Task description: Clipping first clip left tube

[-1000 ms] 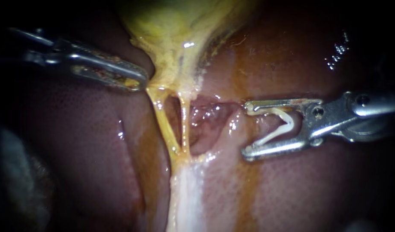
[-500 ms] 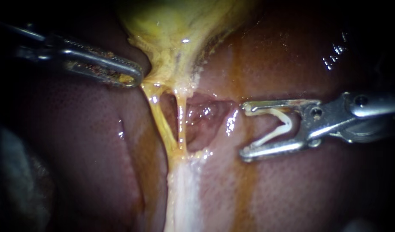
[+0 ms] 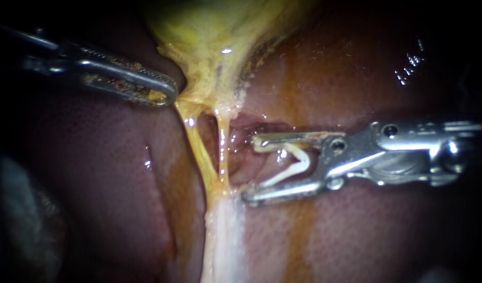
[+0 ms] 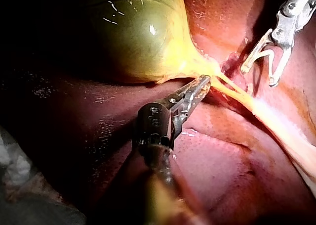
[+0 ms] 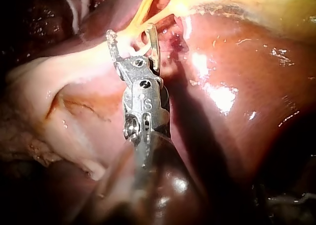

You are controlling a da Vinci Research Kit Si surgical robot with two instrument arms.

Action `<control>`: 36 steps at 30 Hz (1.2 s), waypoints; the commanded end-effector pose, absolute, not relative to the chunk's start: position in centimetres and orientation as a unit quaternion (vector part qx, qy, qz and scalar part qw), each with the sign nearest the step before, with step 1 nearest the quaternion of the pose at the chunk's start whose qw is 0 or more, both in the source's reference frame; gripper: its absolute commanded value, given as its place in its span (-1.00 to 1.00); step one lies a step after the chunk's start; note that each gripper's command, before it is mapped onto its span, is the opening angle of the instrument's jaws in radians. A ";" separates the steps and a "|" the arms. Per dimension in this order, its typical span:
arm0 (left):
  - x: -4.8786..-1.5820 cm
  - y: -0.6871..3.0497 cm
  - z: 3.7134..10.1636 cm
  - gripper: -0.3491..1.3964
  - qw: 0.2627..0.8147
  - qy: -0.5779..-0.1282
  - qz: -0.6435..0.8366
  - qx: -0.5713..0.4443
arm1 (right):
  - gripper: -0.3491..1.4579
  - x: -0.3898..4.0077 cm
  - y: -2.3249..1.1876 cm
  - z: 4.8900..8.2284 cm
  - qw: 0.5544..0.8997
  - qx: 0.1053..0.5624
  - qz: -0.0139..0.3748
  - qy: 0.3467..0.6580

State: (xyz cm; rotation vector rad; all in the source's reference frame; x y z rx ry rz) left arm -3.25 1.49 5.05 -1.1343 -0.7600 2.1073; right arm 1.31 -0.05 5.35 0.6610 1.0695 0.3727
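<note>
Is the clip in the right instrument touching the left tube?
Apart. The endoscope view shows the clip seated in the right instrument, with the right tube lying between it and the left tube.

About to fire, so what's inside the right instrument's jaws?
Only the white clip, open. The left tube and the other tube lie beyond the tips of the right instrument. Liver beneath the jaws is in plain view.
</note>
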 end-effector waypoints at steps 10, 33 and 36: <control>-3.25 1.48 5.05 -1.00 0.313 -0.289 0.797 -0.428 | -0.07 1.57 -0.11 5.59 0.782 0.325 0.184 0.499; -3.26 1.48 5.05 -1.00 0.313 -0.289 0.797 -0.428 | -0.06 1.65 -0.14 6.06 0.773 0.336 0.173 0.510; -3.26 1.48 5.05 -1.00 0.313 -0.288 0.797 -0.428 | -0.06 1.72 -0.15 6.07 0.766 0.342 0.166 0.518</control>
